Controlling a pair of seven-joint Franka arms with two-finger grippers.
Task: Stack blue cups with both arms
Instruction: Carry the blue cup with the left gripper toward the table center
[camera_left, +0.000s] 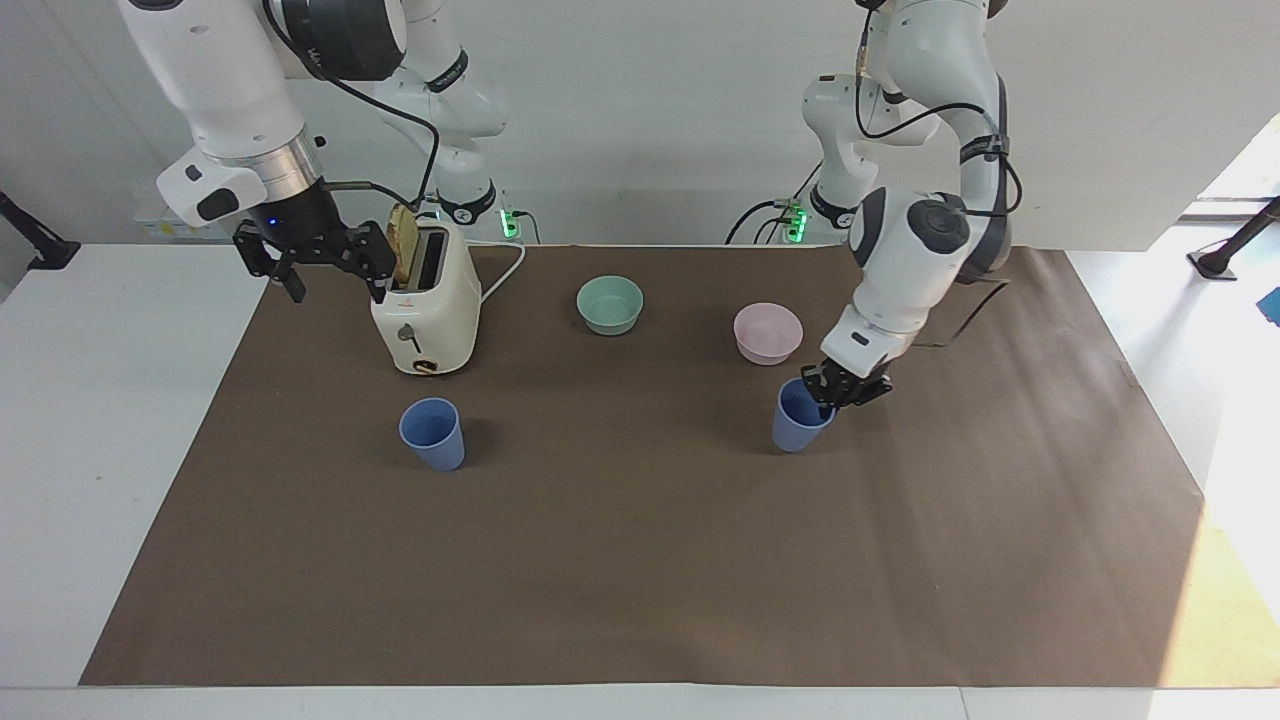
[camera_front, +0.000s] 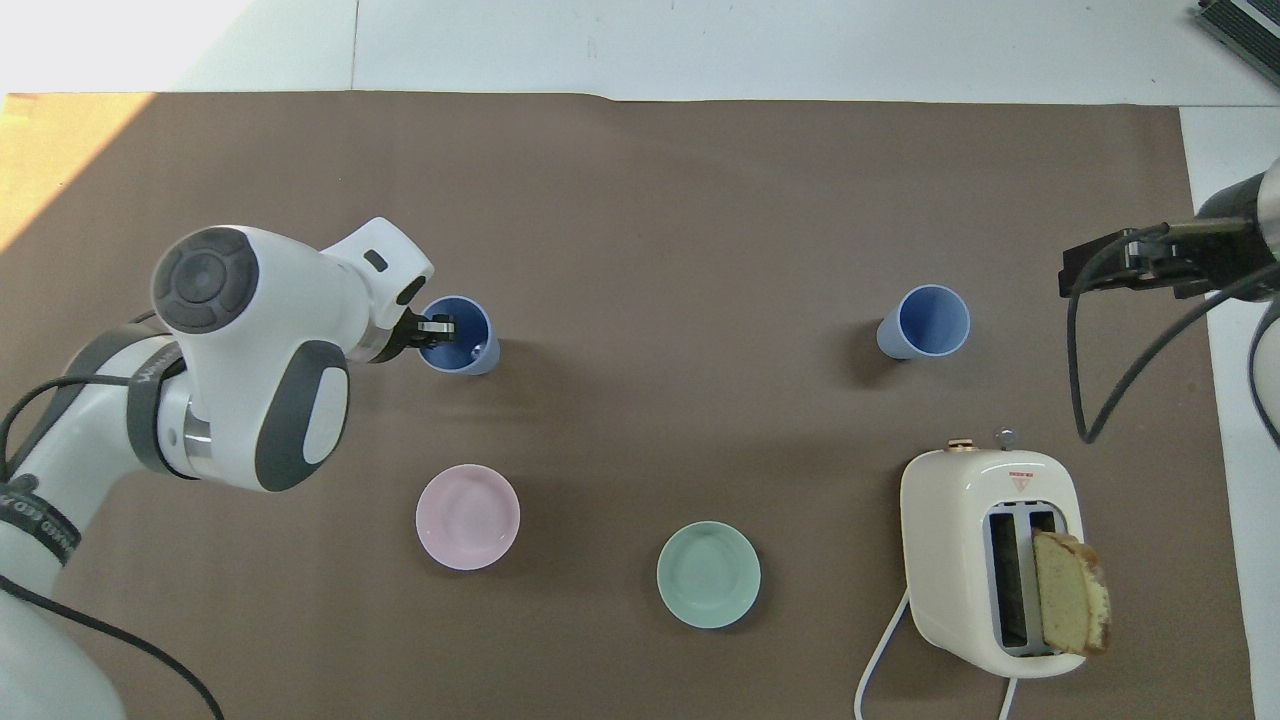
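left gripper (camera_left: 836, 392): clamped on rim of one blue cup, one finger inside the mouth, one outside; over the mat's middle strip, toward the left arm's end, well in from that end's edge
held blue cup (camera_left: 799, 417): upright, slightly tilted, mouth up; base close to or on the mat, cannot tell which; sits just farther from the robots than the pink bowl; in overhead view at (camera_front: 459, 335)
left arm (camera_front: 245, 350): comes in from its own base, elbow raised over the mat, wrist angled down to the cup
free blue cup (camera_left: 433, 433): stands upright on the mat, mouth up, toward the right arm's end, just farther from the robots than the toaster; nothing touching it; overhead (camera_front: 926, 322); well apart from the held cup
right gripper (camera_left: 322, 260): fingers spread, holding nothing; hangs in the air over the mat's edge at the right arm's end, beside the toaster; arm waits; overhead (camera_front: 1130, 268)
toaster (camera_left: 427, 300): cream, near the robots' edge of the mat at the right arm's end; bread slice (camera_front: 1070, 594) sticking up out of one slot; white cord runs toward the robots' edge
teal-green bowl (camera_left: 610, 304): on mat near robots' edge, about mid-table
pink bowl (camera_left: 768, 332): beside the teal-green bowl, toward the left arm's end
brown mat (camera_left: 640, 560): covers most of the white table
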